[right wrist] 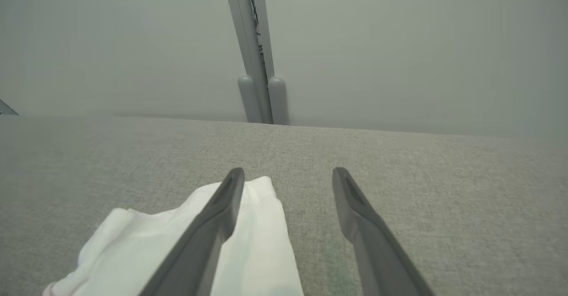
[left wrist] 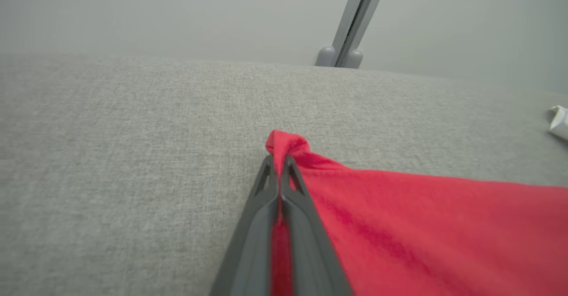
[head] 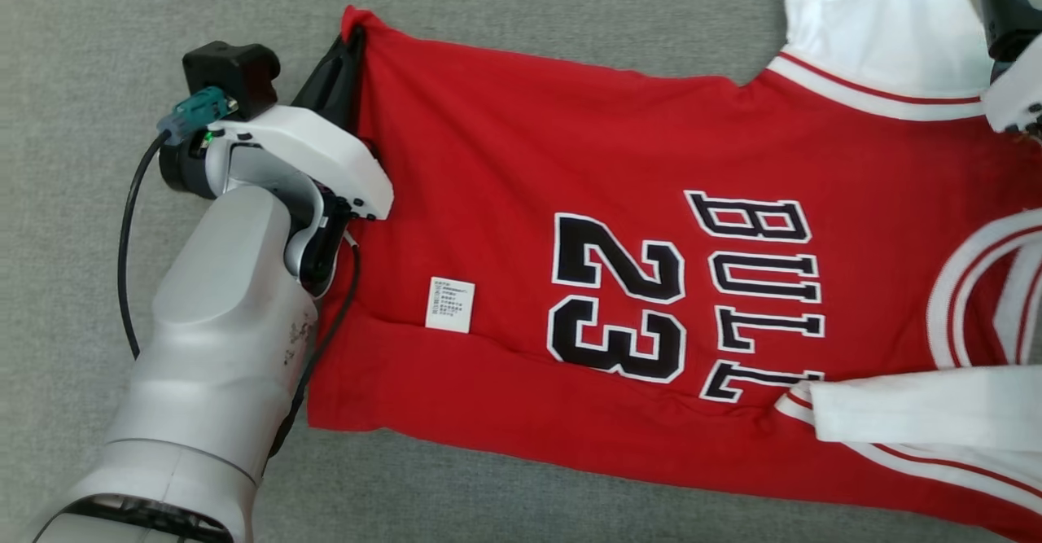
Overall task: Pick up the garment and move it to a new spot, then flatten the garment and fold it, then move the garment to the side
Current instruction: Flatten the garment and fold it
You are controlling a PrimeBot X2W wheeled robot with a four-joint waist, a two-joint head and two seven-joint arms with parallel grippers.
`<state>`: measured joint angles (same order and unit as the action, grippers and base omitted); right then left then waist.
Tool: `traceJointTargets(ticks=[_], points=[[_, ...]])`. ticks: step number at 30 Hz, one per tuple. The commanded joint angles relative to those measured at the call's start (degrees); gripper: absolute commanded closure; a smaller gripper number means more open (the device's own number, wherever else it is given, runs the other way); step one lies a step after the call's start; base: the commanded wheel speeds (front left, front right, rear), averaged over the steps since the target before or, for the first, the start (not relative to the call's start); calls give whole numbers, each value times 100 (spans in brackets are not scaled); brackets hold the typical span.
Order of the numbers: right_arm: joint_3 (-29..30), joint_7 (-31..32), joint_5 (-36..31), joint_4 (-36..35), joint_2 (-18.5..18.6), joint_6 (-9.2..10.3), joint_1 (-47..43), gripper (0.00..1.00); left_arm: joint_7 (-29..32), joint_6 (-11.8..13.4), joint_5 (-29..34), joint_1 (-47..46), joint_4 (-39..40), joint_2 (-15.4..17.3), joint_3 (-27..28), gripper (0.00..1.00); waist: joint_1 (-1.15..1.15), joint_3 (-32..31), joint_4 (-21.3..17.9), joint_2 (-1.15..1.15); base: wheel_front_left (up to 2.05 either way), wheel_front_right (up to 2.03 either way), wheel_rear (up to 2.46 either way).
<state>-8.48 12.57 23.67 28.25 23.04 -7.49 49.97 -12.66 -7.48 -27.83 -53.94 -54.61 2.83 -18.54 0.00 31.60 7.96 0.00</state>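
The garment (head: pixel 521 160) is a red jersey with "BULL" and "23" in black and white sleeves, spread across the grey cloth surface. My left gripper (head: pixel 352 42) sits at its far left hem corner. In the left wrist view that gripper (left wrist: pixel 278 159) is shut on a pinched tip of the red garment (left wrist: pixel 421 225), with fabric between the fingers. My right gripper (head: pixel 1005 6) is at the top right by the white sleeve (head: pixel 879 22). In the right wrist view it (right wrist: pixel 288 174) stands open, its left finger over the white sleeve (right wrist: pixel 262 242), nothing held.
A grey upholstered surface (head: pixel 122 38) lies under everything and runs to a far edge below a pale wall. A grey upright post (right wrist: pixel 255 65) rises behind that edge, also in the left wrist view as a post (left wrist: pixel 355 16). A white care label (head: pixel 450 304) lies on the jersey.
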Motion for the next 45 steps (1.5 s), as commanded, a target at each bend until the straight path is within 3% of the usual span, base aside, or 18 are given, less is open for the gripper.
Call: traceJointTargets(ticks=[1, 11, 12, 13, 14, 15, 23, 31, 39, 45], points=[[-21, 35, 3, 48, 55, 0, 52, 0, -21, 14, -21, -40, -34, 55, -6, 100, 0, 77, 91, 0, 0, 0, 0], [-1104, 910, 386, 1413, 216, 0, 1045, 0, -66, 5, -349, 70, 110, 18, -594, 100, 0, 100, 234, 0, 0, 0, 0], [-1187, 970, 477, 1490, 222, 0, 1087, 22, -73, 5, -389, 83, 123, 15, -643, 100, 0, 92, 239, 0, 0, 0, 0], [-1260, 980, 533, 1534, 243, 0, 1108, 60, -79, 4, -414, 95, 131, 14, -684, 100, 0, 80, 243, 0, 0, 0, 0], [-1319, 968, 627, 1595, 258, 0, 1123, 89, -85, 4, -446, 109, 135, 16, -720, 100, 0, 62, 245, 0, 0, 0, 0], [-1378, 973, 749, 1628, 238, 0, 1120, 100, -89, 4, -472, 129, 141, 17, -748, 100, 0, 39, 244, 0, 0, 0, 0], [-1556, 38, 1458, 1437, 353, 0, 948, 100, -219, 6, -497, 264, 317, 138, -716, 100, 0, -170, 135, 0, 0, 0, 0], [-1538, -808, 2100, 751, 650, 0, 383, 100, -255, 143, -452, 798, 1007, 415, -515, 100, 0, -661, -41, 0, 0, 0, 0], [-1412, -1149, 2642, -270, 827, 0, -785, 100, -86, 314, -679, 1678, 2019, 743, -309, 100, 0, -1152, -234, 0, 0, 0, 0], [-1285, -1238, 2929, -1128, 686, 0, -2125, 100, 316, 490, -917, 2591, 2827, 978, -266, 100, 0, -1411, -415, 0, 0, 0, 0]])
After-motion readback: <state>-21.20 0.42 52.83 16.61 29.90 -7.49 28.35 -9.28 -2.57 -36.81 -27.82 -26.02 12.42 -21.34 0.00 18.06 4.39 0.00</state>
